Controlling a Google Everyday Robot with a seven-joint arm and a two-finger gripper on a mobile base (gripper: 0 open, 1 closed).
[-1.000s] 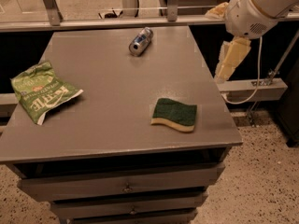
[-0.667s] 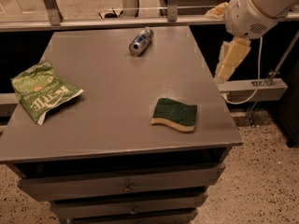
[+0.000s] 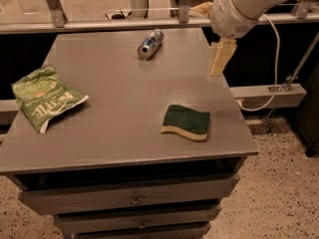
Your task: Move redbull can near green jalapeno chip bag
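The redbull can lies on its side at the back middle of the grey table, its shiny silver end towards me. The green jalapeno chip bag lies flat near the table's left edge, far from the can. My gripper hangs over the table's back right edge, to the right of the can and apart from it. It holds nothing that I can see.
A dark-green sponge with a yellow bottom lies on the table's front right. A metal rail runs behind the table. A white cable hangs to the right. Drawers are below the tabletop.
My arm has moved left, from beside the table's right edge to over its back right part. The can, bag and sponge have not moved.
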